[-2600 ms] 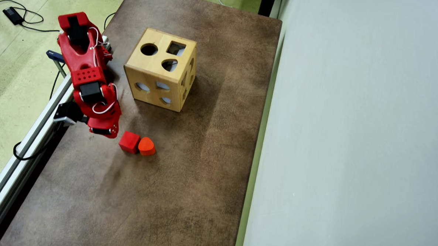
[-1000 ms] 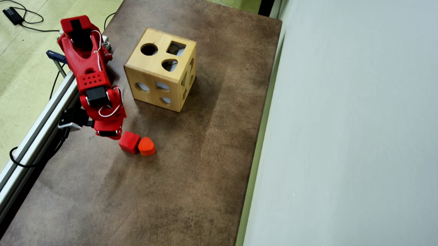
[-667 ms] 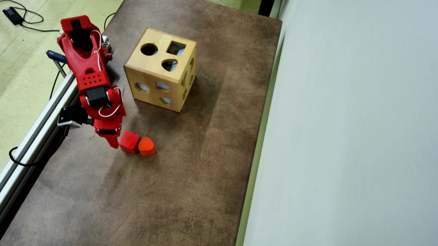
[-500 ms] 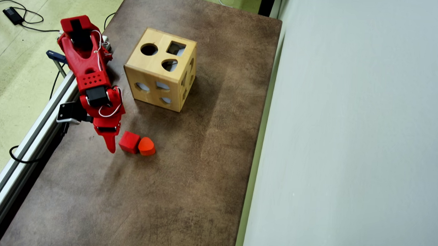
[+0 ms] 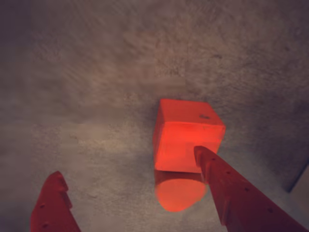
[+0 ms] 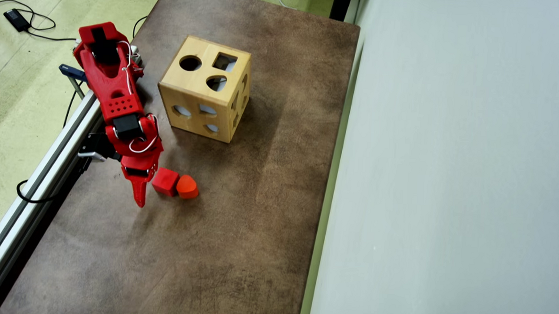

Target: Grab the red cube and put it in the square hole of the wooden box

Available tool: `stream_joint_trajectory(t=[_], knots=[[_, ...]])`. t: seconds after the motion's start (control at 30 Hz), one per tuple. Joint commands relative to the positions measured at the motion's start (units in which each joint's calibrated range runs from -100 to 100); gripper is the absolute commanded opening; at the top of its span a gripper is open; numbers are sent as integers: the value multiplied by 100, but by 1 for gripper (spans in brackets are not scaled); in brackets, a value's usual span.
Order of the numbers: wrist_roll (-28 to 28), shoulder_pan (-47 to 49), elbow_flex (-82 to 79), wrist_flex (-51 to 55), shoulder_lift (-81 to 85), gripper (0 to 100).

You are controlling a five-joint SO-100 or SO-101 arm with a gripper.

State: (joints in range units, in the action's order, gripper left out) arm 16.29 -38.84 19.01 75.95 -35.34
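Gripper (image 5: pixel 128 164), nearest the wrist camera: its fingers (image 5: pixel 231 191) stand spread wide, nothing between them; in the wrist view one finger crosses in front of the red cube's lower corner and the other sits well off to the left, so we judge the jaws not yet straddling the block; opened this wide, we take it, to admit a square face. Red cube (image 5: pixel 186 137), resting flat on the table, not gripped; in the overhead view it (image 6: pixel 165 181) lies just beside the gripper (image 6: pixel 145 182), well short of the box. Orange rounded block (image 6: pixel 187 187), touching the cube's far side in the overhead view; we judge it a hazard, likely to be nudged or caught as the fingers close. Wooden box (image 6: pixel 206 88), upright, farther up the table; square hole (image 6: pixel 224 61) in its top face beside a round one, empty and facing upward. Table (image 6: pixel 238 230), mottled brown, matt. Beyond: metal rail along the table's left edge, pale green floor with cables, grey wall panel to the right.
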Motion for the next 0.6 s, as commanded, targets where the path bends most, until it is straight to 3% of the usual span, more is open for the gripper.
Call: stream_joint_trajectory(t=[0.0, 0.57], knots=[[29, 333, 166, -7, 56, 41], [39, 459, 85, 539, 39, 41]])
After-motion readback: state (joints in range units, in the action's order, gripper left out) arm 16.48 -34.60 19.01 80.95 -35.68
